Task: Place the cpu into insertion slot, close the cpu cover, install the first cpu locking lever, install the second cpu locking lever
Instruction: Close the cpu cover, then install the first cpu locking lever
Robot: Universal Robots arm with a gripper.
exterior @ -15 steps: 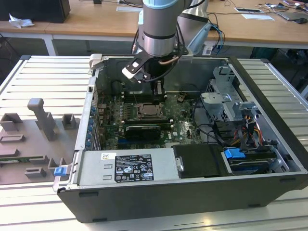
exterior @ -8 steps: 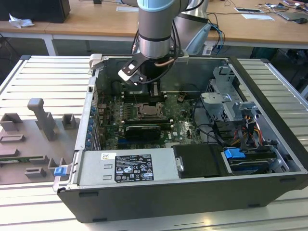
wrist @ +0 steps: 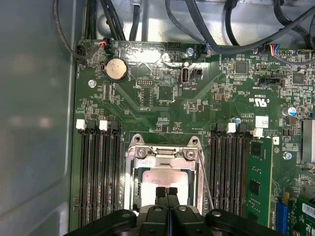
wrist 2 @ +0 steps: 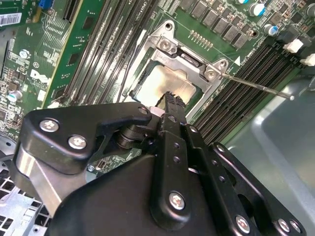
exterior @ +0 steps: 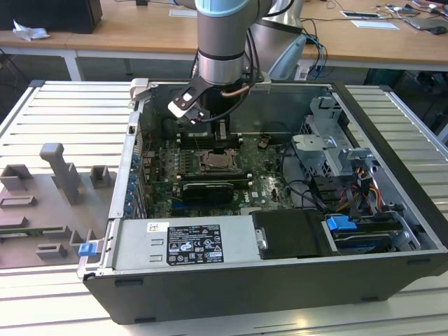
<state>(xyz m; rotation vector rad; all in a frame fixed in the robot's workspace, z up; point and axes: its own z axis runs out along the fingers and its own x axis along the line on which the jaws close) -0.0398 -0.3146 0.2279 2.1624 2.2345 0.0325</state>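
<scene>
The cpu [wrist: 157, 176] lay seated in the insertion slot [exterior: 213, 162], mid-board between the memory slots [wrist: 98, 167]. The cpu cover [wrist: 162, 153] appeared lowered over it, framing its top. One locking lever [wrist 2: 256, 83] stood free and was judged not yet installed; the second could not be made out. The gripper [wrist: 167, 192], fingers pressed together and empty, hung over the cpu; contact could not be told.
</scene>
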